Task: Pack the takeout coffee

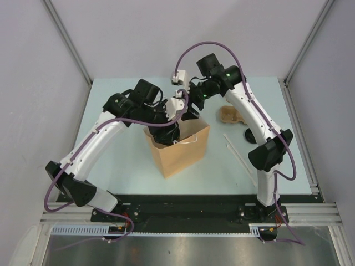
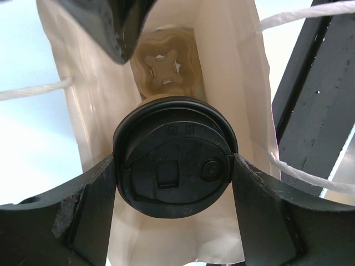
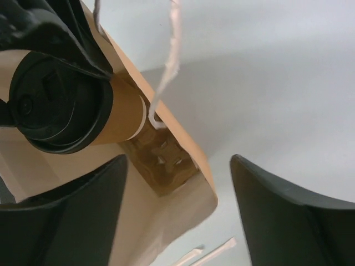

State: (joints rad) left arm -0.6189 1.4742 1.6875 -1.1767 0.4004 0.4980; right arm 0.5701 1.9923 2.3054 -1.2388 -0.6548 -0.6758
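A takeout coffee cup with a black lid (image 2: 175, 158) hangs inside the mouth of the tall brown paper bag (image 1: 183, 152). My left gripper (image 2: 175, 162) is shut on it, one finger on each side of the lid. In the right wrist view, the same cup (image 3: 58, 105) shows its kraft side. A cardboard cup carrier (image 2: 166, 69) lies at the bag's bottom below the cup. My right gripper (image 3: 177, 210) stands open astride the bag's far rim, with the bag wall (image 3: 166, 221) between its fingers, untouched. From above, both grippers meet over the bag, left (image 1: 166, 130) and right (image 1: 188, 113).
A second cardboard carrier (image 1: 230, 115) lies on the table right of the bag, with a round black lid (image 1: 250, 134) near it; I cannot tell whether a cup is under it. Paper-wrapped straws (image 1: 237, 151) lie beside the right arm. White bag handles (image 2: 302, 16) hang loose.
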